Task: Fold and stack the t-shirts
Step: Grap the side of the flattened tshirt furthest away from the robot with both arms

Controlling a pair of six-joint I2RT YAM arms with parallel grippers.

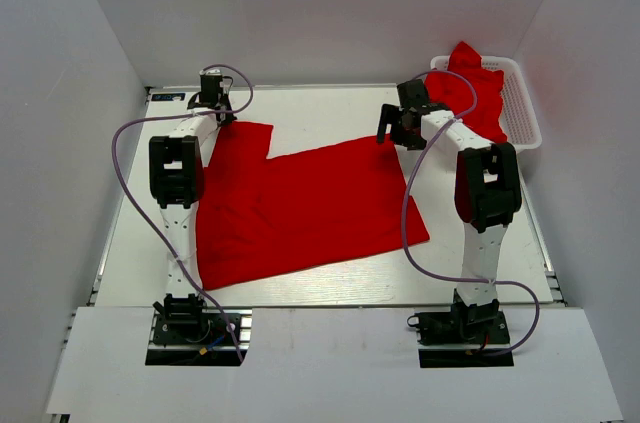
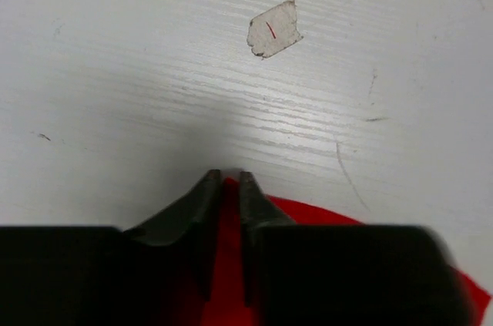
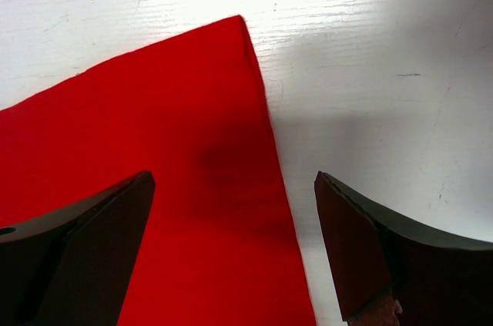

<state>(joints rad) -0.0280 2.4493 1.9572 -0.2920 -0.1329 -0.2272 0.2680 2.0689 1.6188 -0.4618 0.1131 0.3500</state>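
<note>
On table (image 1: pixel 330 108), centre: shirt (image 1: pixel 300 203) laid flat, reaching from 11 to 4 o'clock. At 1 o'clock, far right corner: basket (image 1: pixel 522 108), more shirts (image 1: pixel 478 83) heaped in it. At 11 o'clock: left gripper (image 2: pixel 229 178) on shirt's far left edge, fabric between its fingers. Just left of basket: right gripper (image 3: pixel 233 176) above shirt's far right corner. Beyond left gripper: paper scrap (image 2: pixel 273 28) on table.
</note>
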